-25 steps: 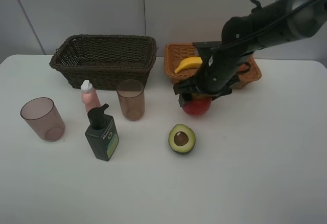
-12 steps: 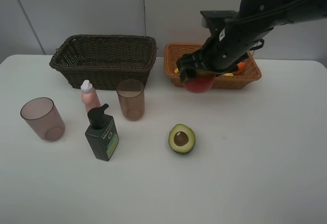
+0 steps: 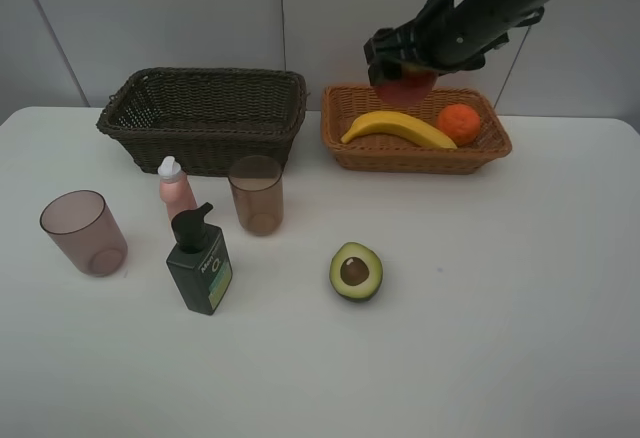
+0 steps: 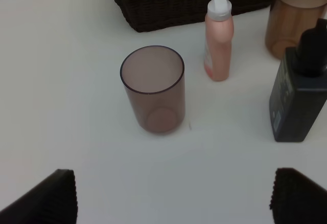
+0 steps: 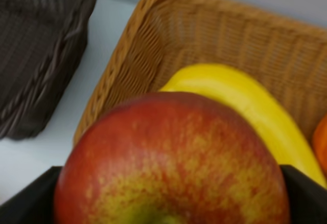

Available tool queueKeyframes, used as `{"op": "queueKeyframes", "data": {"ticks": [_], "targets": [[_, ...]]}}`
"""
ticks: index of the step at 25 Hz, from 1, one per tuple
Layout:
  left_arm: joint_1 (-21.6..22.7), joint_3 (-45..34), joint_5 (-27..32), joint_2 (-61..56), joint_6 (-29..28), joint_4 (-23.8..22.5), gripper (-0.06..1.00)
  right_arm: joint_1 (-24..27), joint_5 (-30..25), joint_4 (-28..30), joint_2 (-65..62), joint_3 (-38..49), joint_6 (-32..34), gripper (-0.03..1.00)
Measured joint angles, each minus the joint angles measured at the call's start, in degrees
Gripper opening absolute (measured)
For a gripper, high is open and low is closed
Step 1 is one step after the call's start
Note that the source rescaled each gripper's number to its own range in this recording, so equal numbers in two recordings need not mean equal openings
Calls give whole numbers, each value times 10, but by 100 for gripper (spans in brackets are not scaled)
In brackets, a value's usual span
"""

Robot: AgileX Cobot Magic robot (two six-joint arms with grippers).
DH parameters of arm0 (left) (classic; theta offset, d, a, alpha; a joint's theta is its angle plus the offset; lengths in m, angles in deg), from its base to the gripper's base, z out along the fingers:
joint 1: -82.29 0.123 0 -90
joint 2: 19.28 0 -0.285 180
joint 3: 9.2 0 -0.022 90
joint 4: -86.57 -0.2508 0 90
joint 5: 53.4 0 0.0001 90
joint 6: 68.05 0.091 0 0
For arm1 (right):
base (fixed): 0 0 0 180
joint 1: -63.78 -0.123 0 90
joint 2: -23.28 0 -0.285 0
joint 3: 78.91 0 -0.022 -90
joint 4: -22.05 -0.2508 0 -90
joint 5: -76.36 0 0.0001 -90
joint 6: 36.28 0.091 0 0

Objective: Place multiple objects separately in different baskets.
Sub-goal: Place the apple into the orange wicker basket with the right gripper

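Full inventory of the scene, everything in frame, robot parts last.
table: 1, white, under everything
dark basket: 1, dark brown, back left
light basket: 1, orange-tan, back right
banana: 1, yellow, in light basket
orange: 1, orange, in light basket
apple: 1, red, held above light basket
avocado half: 1, green, table centre
cups: 2, brownish-pink, one far left, other before dark basket
pink bottle: 1, white cap, beside that cup
pump bottle: 1, dark green, front of pink bottle
right end effector: shut on apple
left end effector: open, empty
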Motion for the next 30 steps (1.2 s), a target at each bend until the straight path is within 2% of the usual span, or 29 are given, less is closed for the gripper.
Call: {"op": "queueKeyframes", "data": {"ticks": [7, 14, 30], "targets": [[0, 0, 0, 0, 0, 0, 100, 50, 97, 4, 20, -1, 0, 71], [0, 0, 0, 0, 0, 0, 100, 59, 171, 0, 74, -1, 0, 71], [0, 0, 0, 0, 0, 0, 100, 59, 184, -15, 128, -1, 0, 71]]}}
